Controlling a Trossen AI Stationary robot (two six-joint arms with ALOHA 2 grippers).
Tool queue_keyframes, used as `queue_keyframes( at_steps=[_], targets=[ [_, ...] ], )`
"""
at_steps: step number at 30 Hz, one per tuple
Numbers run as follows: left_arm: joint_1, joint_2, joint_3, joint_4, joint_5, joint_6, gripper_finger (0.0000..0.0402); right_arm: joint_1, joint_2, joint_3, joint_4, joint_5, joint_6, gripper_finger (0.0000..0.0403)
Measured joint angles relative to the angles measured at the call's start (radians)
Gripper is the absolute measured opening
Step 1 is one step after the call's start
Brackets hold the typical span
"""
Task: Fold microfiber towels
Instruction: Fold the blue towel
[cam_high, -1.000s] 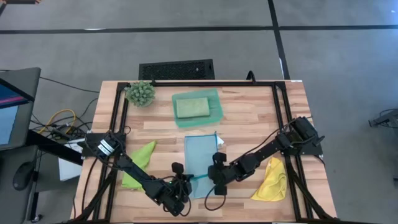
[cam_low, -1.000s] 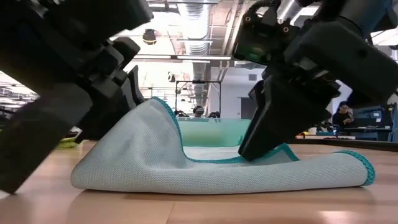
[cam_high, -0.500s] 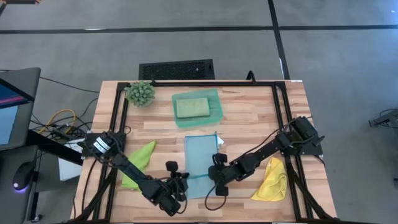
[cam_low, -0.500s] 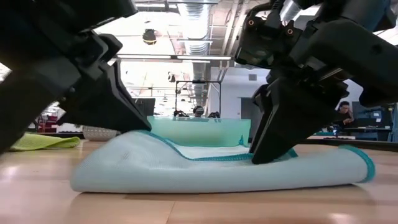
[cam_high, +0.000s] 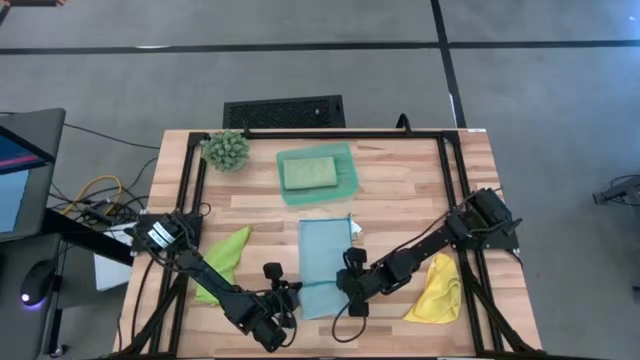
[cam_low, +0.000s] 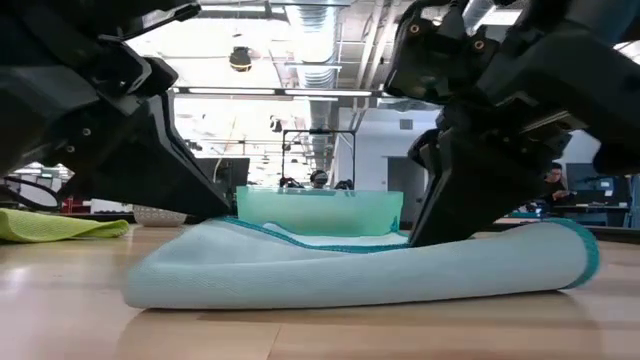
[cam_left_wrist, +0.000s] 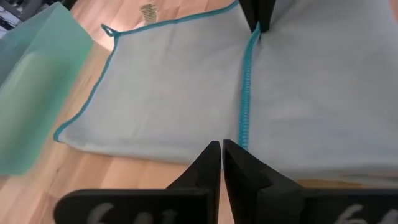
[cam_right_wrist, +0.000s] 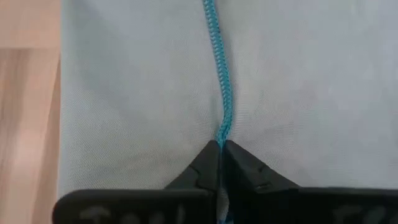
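Seen from above, the light blue towel (cam_high: 322, 263) is spread on the surface (cam_high: 400, 205) just in front of the teal tray (cam_high: 345, 185), in which a sage green towel (cam_high: 309, 172) is already laid folded. The left hand (cam_high: 288, 293) and the right hand (cam_high: 345, 282) are both set at the teal hem lying across the blue towel, on either side. The lime green towel (cam_high: 222, 260) lies to the left of the blue towel and the yellow towel (cam_high: 436, 287) to its right, both unfolded; the plant ball (cam_high: 226, 150) is well apart at the far left corner. The step in hand is judged to be the folding of the blue towel, with its hem being pinched.

At table height, the blue towel (cam_low: 350, 270) is seen doubled over, its upper layer resting on the lower, with both hands pressed down on it.

In the left wrist view, the left hand (cam_left_wrist: 222, 149) is closed, its tips at the teal hem (cam_left_wrist: 244, 93); whether cloth is caught cannot be told.

In the right wrist view, the right hand (cam_right_wrist: 221, 148) is shut on the hem (cam_right_wrist: 217, 68).

The next move is judged to call for the folded towel being shifted a little to the right and nearer, away from the tray. Bare wood is left between towel and tray, so room is modest there.
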Motion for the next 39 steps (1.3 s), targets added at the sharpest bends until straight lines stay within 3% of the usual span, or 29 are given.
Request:
queue_keyframes(
  at_steps=[10, 18, 23, 28, 32, 39],
  targets=[
    [0.0, -0.001, 0.001, 0.001, 0.023, -0.003, 0.0011, 0.054, 0.0, 0.075, -0.139, 0.056, -0.006, 0.0014],
    [0.001, -0.001, -0.002, 0.012, 0.023, -0.02, 0.0011, 0.094, 0.0, 0.111, -0.198, 0.057, -0.032, 0.0031],
    [0.026, -0.002, -0.008, 0.02, 0.132, -0.018, 0.0011, 0.109, 0.001, 0.111, -0.199, 0.057, -0.051, 0.0026],
    [0.053, -0.002, -0.009, 0.086, 0.136, 0.015, 0.0011, 0.099, 0.001, 0.105, -0.184, 0.042, -0.008, 0.0024],
    [0.056, -0.002, -0.009, 0.098, 0.132, 0.044, 0.0011, 0.097, 0.002, 0.083, -0.188, 0.013, -0.001, 0.0058],
    [0.052, -0.002, -0.009, 0.103, 0.129, 0.048, 0.0011, 0.091, -0.009, 0.096, -0.275, -0.004, 0.005, 0.0158]
  ],
)
